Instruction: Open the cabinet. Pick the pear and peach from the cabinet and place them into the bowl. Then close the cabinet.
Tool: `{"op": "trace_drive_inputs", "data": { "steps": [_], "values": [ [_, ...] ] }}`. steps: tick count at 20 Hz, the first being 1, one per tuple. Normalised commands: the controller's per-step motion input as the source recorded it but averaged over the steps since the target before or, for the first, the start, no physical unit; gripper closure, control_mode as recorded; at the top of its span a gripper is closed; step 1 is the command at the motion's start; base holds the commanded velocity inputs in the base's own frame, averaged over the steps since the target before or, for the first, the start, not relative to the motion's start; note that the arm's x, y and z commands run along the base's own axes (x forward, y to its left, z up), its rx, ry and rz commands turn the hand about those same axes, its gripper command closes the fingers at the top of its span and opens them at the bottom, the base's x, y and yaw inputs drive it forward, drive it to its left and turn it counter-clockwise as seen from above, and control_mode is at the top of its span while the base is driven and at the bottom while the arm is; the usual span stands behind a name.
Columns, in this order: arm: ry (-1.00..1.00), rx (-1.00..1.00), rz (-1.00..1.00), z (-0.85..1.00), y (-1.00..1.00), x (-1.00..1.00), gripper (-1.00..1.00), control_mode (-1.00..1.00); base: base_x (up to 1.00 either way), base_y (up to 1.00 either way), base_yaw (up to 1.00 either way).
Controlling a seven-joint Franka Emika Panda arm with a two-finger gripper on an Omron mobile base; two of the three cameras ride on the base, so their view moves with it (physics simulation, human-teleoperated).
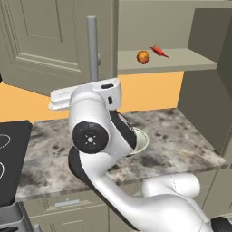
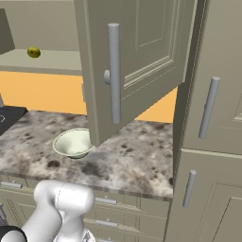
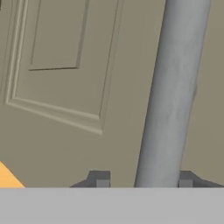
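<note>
I can read no writing, label, brand, number or sign on anything in front of me; every surface I see is plain and unmarked.

- The speckled grey-brown stone-patterned table (image 2: 137, 163) runs below the wall cabinet, in front of an orange back wall.
- On the table stands the round pale cream-green bowl (image 2: 73, 143), upright, near the middle of the top; in the left base view its rim (image 1: 141, 140) peeks out from behind the arm.
- A flat black cooktop panel (image 1: 11, 158) lies on the table at its left end.
- The grey-beige cabinet shelf (image 1: 181, 59) carries the small round orange peach (image 1: 142, 56) and, just beside it, a thin bright red pepper-like item (image 1: 159, 51).
- In the right base view, the small yellow-green pear (image 2: 33, 52) lies on the shelf (image 2: 52, 60), toward its left.
</note>
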Motion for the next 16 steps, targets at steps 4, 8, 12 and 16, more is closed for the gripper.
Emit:
{"op": "trace_drive_inputs", "data": {
  "steps": [4,8,12,16],
  "values": [
    [0.0,-0.04,-0.05,0.0,0.37,0.01,-1.0,-1.0,0.0,0.0,0.0],
    [-0.02,0.0,0.0,0.0,0.11,-0.44,-1.0,-1.0,0.0,0.0,0.0],
    [-0.1,0.0,0.0,-0.03,0.14,-1.0,-1.0,-1.0,0.0,0.0,0.0],
    [-0.13,0.0,0.0,-0.11,-0.04,-1.0,-1.0,-1.0,0.0,0.0,0.0]
  ]
}}
